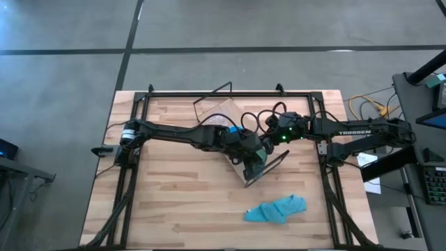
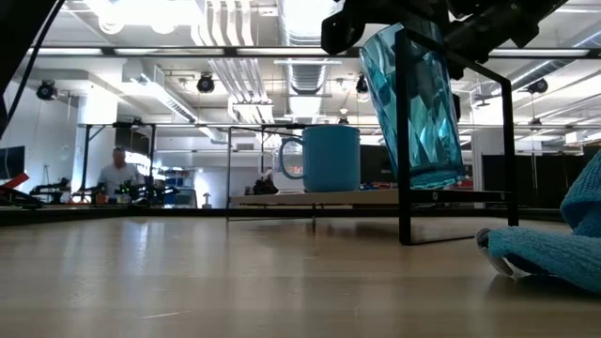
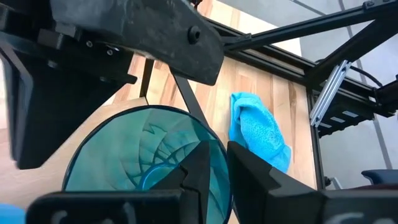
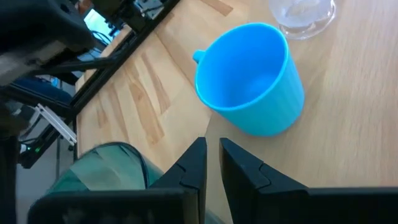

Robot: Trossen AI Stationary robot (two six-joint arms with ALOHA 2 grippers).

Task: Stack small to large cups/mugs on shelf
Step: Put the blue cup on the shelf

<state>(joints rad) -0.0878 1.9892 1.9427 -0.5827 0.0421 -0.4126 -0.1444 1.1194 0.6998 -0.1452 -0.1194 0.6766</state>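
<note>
1. Tumbler point(image 2: 413, 103): teal, see-through, tilted. It sits at or just above the shelf point(image 2: 329, 198) board, at the end by the black wire frame point(image 2: 406, 141). Whether its base touches the board I cannot tell.
2. Left pincer point(image 3: 214, 165): over the tumbler's open mouth, one finger inside the rim and one outside, so it looks clenched on the rim and grasping the tumbler.
3. Blue mug point(image 4: 252, 78): upright on the shelf board, next to the tumbler, further from the frame end. Handle points away from the tumbler in the low view.
4. Glass cup point(image 4: 303, 15): small, clear, on the shelf just past the mug, on the side away from the tumbler.
5. Right pincer point(image 4: 211, 163): above the shelf near the mug, fingers close together with only a thin gap, holding nothing visible. Judged closed and idle.
6. Progress, judged: cup and mug already placed in small-to-large order. The tumbler is the last piece and is at its spot. Still to do: set it flat, let go, pull the left arm back.
7. Blue cloth point(image 1: 276, 209): on the table point(image 1: 174, 202), well apart from the shelf, not involved.
</note>
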